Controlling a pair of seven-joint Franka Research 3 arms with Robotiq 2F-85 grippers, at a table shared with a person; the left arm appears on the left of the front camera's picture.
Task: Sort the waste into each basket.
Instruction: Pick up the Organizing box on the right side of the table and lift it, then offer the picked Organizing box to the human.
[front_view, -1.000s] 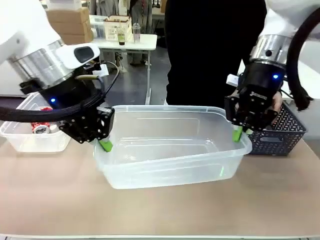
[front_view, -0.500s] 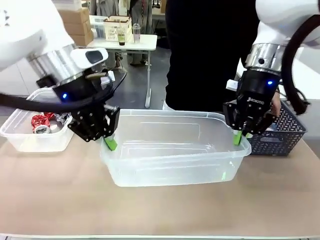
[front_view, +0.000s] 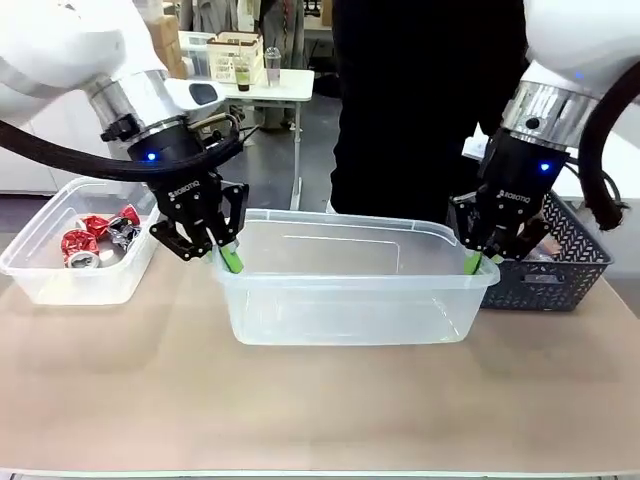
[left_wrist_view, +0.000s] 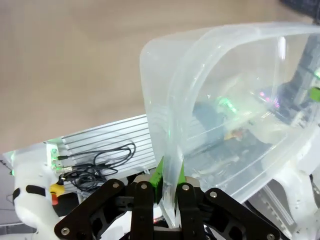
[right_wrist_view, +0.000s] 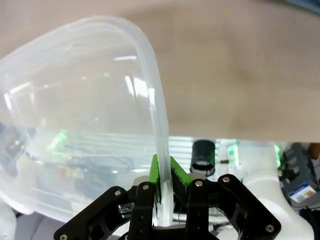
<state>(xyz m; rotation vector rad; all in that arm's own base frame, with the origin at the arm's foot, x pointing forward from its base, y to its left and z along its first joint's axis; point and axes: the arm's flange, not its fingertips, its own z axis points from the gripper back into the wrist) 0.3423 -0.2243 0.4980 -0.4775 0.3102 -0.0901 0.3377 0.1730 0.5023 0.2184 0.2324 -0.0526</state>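
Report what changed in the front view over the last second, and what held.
The large clear tub, tilted toward the camera before, has levelled out and risen in the picture, carried by the left pincer and right pincer. Unchanged: both clamped on its end walls, the small tub holding crushed cans, the dark grey basket.

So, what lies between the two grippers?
The large clear tub. In the front view, the left gripper and right gripper each pinch one end wall.
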